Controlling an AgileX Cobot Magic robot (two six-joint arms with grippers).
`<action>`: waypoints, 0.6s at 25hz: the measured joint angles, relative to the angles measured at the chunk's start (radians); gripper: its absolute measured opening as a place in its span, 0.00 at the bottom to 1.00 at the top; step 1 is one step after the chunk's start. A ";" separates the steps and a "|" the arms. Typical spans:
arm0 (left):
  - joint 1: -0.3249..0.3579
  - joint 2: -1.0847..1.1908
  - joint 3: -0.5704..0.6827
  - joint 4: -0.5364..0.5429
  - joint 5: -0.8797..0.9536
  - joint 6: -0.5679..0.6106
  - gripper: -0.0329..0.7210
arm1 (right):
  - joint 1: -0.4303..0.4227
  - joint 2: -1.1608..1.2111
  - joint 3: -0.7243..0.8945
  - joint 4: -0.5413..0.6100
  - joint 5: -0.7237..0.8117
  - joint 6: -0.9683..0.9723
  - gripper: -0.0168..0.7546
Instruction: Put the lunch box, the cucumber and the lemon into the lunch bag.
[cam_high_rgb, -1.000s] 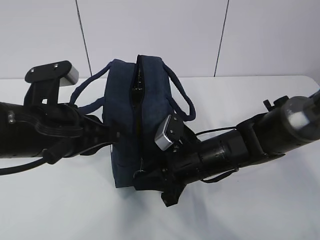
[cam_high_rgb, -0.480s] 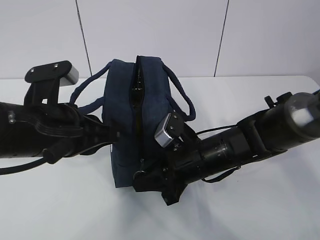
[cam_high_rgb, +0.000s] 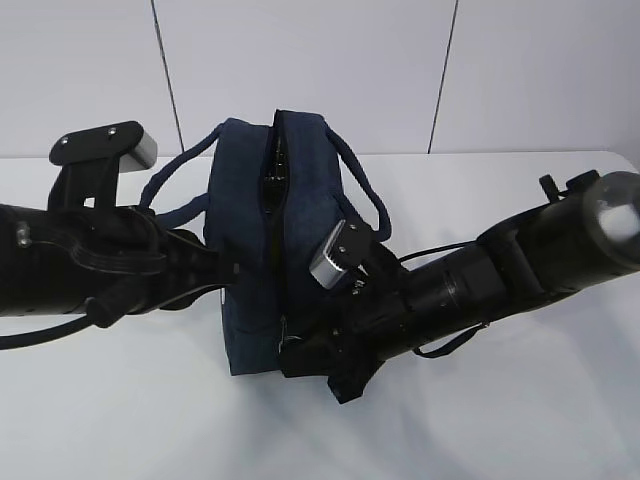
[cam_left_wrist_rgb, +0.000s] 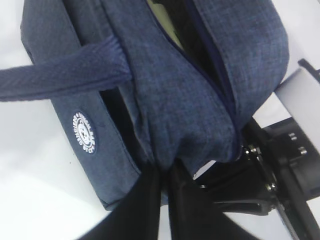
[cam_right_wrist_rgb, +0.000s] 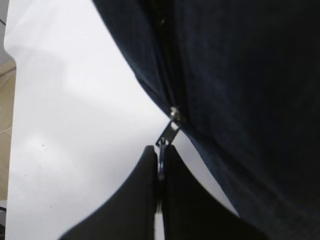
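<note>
The navy lunch bag (cam_high_rgb: 245, 210) stands on the white table (cam_high_rgb: 120, 410), its zipper (cam_high_rgb: 275, 200) running along the top and partly open. My left gripper (cam_high_rgb: 232, 272) is shut on a fold of the bag's fabric (cam_left_wrist_rgb: 161, 167), just beside the white emblem (cam_left_wrist_rgb: 85, 132). My right gripper (cam_high_rgb: 287, 345) is at the bag's near end, shut on the metal zipper pull (cam_right_wrist_rgb: 167, 134). Through the open slit the lunch box (cam_left_wrist_rgb: 161, 19) shows only as a pale green sliver. The cucumber and the lemon are hidden.
Two loop handles hang off the bag, one on the left (cam_high_rgb: 170, 185) and one on the right (cam_high_rgb: 362, 195). Both black arms flank the bag. A pale wall (cam_high_rgb: 320, 70) rises behind the table's far edge.
The right forearm has swung up and to the right, and its wrist has edged slightly farther along the bag while holding the pull. The left arm and the bag have stayed put.
</note>
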 joint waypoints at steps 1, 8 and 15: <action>0.000 0.000 0.000 0.000 0.000 0.000 0.04 | 0.000 -0.005 0.000 -0.008 -0.001 0.008 0.00; 0.000 0.000 0.000 0.000 0.000 0.000 0.04 | 0.000 -0.033 0.000 -0.069 -0.015 0.049 0.00; 0.000 0.000 0.000 0.002 0.000 0.000 0.04 | 0.000 -0.069 0.000 -0.108 -0.047 0.066 0.00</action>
